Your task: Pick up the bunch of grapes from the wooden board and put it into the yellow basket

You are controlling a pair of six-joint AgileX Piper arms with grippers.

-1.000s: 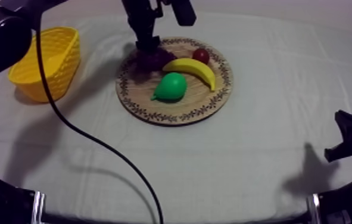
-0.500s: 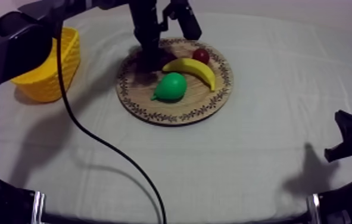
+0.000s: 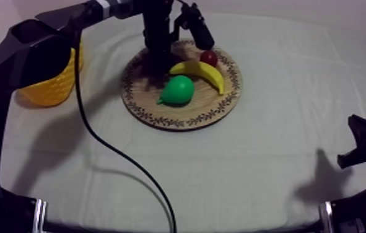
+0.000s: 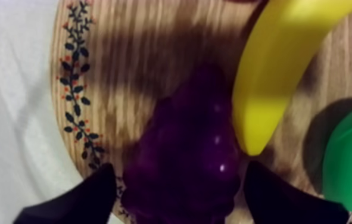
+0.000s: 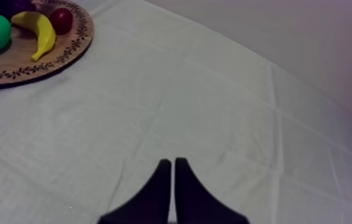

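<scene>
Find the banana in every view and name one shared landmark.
Top view: banana on the board, between pear and small red fruit.
Left wrist view: banana between the grapes and the pear.
Right wrist view: banana on the board, between pear and small red fruit.
Shared landmark: the board's patterned rim.

The table runs across the whole top view under a grey-white cloth. The cloth lies fairly flat, with faint fold lines crossing it like a grid. Two things rest directly on it. A round wooden board, with a dark leafy pattern round its rim, lies flat in the upper middle of the frame. A yellow basket with woven-looking walls stands upright in the upper left of the frame. It is apart from the board, with a strip of cloth between them. Plain cloth stretches over the lower half and the right side of the frame.
</scene>
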